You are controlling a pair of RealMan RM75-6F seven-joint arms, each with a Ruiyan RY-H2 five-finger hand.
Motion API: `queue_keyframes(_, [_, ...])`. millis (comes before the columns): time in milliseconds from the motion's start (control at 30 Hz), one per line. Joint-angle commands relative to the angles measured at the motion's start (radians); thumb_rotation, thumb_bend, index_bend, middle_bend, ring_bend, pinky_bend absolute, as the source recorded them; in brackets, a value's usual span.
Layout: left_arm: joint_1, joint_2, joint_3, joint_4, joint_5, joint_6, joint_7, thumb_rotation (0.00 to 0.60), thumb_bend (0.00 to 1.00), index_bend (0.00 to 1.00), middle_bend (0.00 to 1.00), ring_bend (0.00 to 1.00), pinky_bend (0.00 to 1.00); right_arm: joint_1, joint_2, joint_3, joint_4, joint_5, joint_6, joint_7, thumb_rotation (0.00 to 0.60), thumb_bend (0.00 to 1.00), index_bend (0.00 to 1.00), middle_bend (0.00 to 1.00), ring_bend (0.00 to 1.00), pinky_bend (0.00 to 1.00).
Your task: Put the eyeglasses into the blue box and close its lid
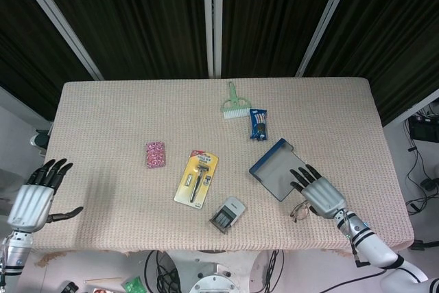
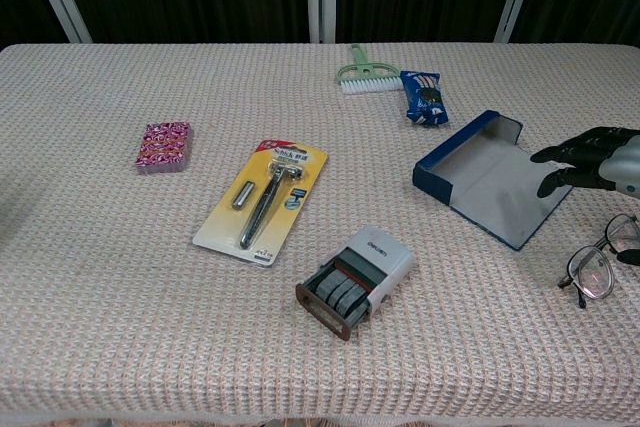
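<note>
The blue box [image 1: 278, 168] [image 2: 494, 177] lies open on the table, its grey-lined lid flat toward the front right. Thin-framed eyeglasses [image 2: 602, 260] sit just in front and right of it; in the head view only a bit of their frame [image 1: 298, 212] shows under my right hand. My right hand [image 1: 318, 194] [image 2: 600, 160] hovers over the eyeglasses and the box's lid edge, fingers spread, holding nothing. My left hand [image 1: 34, 195] stays at the table's front left corner, fingers apart and empty, and is absent from the chest view.
A packaged razor on a yellow card [image 1: 196, 178], a white stamp [image 1: 227, 214], a pink patterned packet [image 1: 156, 154], a green brush [image 1: 235, 103] and a blue snack packet [image 1: 258, 124] lie around the table's middle and back.
</note>
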State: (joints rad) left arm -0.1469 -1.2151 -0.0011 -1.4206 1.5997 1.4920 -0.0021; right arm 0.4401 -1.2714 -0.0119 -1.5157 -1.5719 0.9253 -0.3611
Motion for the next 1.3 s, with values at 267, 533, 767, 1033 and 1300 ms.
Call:
queue_keyframes(267, [0.002, -0.002, 0.003, 0.007, -0.001, -0.001, -0.007, 0.421, 0.0, 0.1, 0.09, 0.07, 0.19, 0.013, -0.018, -0.018, 0.027, -0.012, 0.016, 0.031, 0.6, 0.17, 0.35, 0.0, 0.0, 0.0])
queue_keyframes(533, [0.002, -0.001, 0.003, 0.01, -0.001, -0.001, -0.009, 0.425, 0.0, 0.1, 0.09, 0.07, 0.19, 0.021, -0.024, -0.025, 0.04, -0.001, 0.018, 0.031, 0.6, 0.18, 0.42, 0.0, 0.0, 0.0])
queue_keyframes(767, [0.003, -0.003, 0.004, 0.013, -0.003, -0.004, -0.011, 0.427, 0.0, 0.1, 0.09, 0.07, 0.19, 0.027, -0.031, -0.035, 0.048, 0.005, 0.015, 0.033, 0.6, 0.18, 0.48, 0.0, 0.0, 0.0])
queue_keyframes(1033, [0.001, -0.001, 0.003, 0.012, -0.005, -0.007, -0.011, 0.428, 0.0, 0.1, 0.09, 0.07, 0.19, 0.038, -0.035, -0.043, 0.055, 0.01, 0.005, 0.039, 0.6, 0.22, 0.51, 0.0, 0.0, 0.0])
queue_keyframes(1300, [-0.001, 0.002, 0.003, 0.012, -0.006, -0.011, -0.013, 0.427, 0.0, 0.1, 0.09, 0.07, 0.19, 0.051, -0.036, -0.049, 0.056, 0.015, -0.006, 0.046, 0.6, 0.34, 0.53, 0.0, 0.0, 0.0])
